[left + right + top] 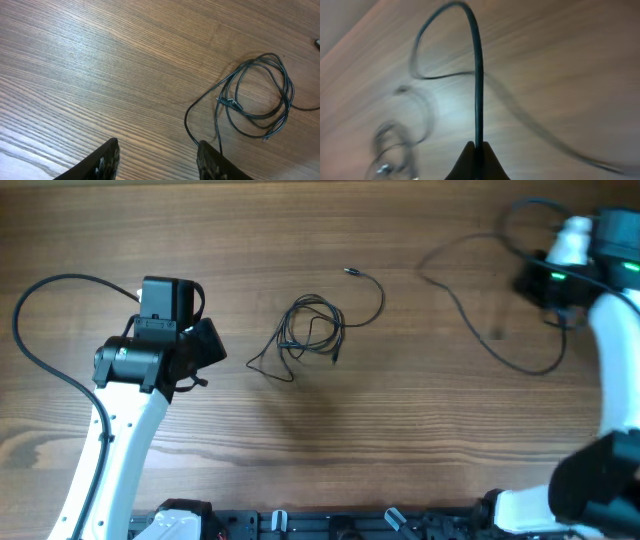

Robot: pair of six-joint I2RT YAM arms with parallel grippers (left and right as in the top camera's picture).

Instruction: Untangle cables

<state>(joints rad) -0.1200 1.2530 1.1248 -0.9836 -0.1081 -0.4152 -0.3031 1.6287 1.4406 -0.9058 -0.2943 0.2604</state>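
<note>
Lying near the middle of the worktop [420, 450], the cables [312, 330] are gathered in a loose coil of thin black loops, with one tail curving away to a small plug [350, 271] and another strand trailing towards the left arm. A further cord [480, 330] is spread on the right side, well apart from the coil. It is pinched by the right hand [477, 150], whose fingers are closed tightly on it; the grip is judged to serve for drawing this cord clear of the rest and laying it out alone. The left hand [157, 152] is held raised just beside the coil, fingers parted and nothing between them, a placing judged to prepare a grasp on the nearest strand. The pinch on the cord is shown plainly only by the right wrist view, where the cord is seen to rise from the fingertips and arch over; from overhead that hand is largely hidden by the arm's own body. The open gap of the left hand, and a small connector [232, 103] lying inside the loops, are given only by the left wrist view, while the separation of coil and cord is made clearest from overhead.
</note>
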